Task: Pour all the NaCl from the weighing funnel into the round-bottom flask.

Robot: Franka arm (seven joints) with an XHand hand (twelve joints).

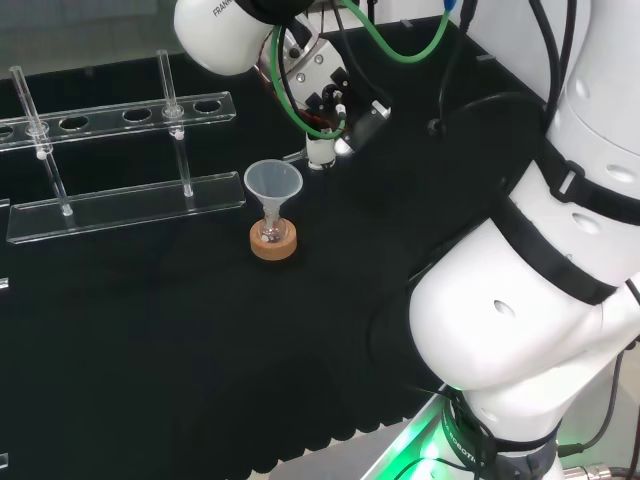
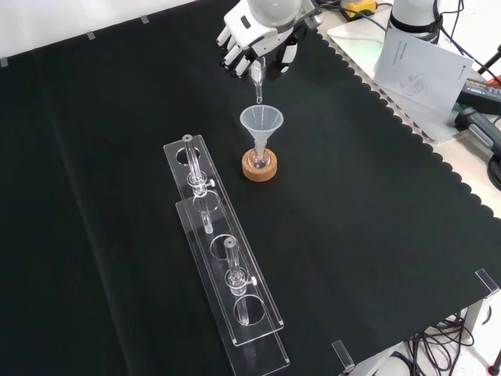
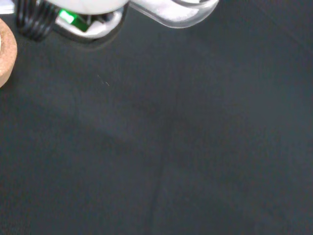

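On the black cloth (image 2: 117, 117) a small round flask (image 2: 259, 160) sits upright in a cork ring (image 2: 259, 168), and a clear plastic funnel (image 2: 261, 122) stands in its neck with the wide mouth facing up. Through the glass I cannot make out whether anything lies in the flask's bulb.

In the front view the hand (image 2: 252, 41) hangs above and just behind that funnel, its fingers curled round a clear weighing funnel (image 2: 257, 82). The weighing funnel is tilted so its thin spout points down, with the tip over the open mouth of the plastic funnel, close to it but not touching. In the wrist view the vessel's clear rounded body (image 3: 173, 12) holds some white powder against its wall, and an edge of the cork ring (image 3: 7, 51) shows beside it.

In the head view the hand (image 1: 322, 92) sits to the right of the plastic funnel (image 1: 272, 184) and slightly beyond it, with the cork ring (image 1: 273, 243) below.

A clear plastic rack (image 2: 223, 266) lies on the cloth left of the flask in the front view, with two upright posts and round holes along its shelves.
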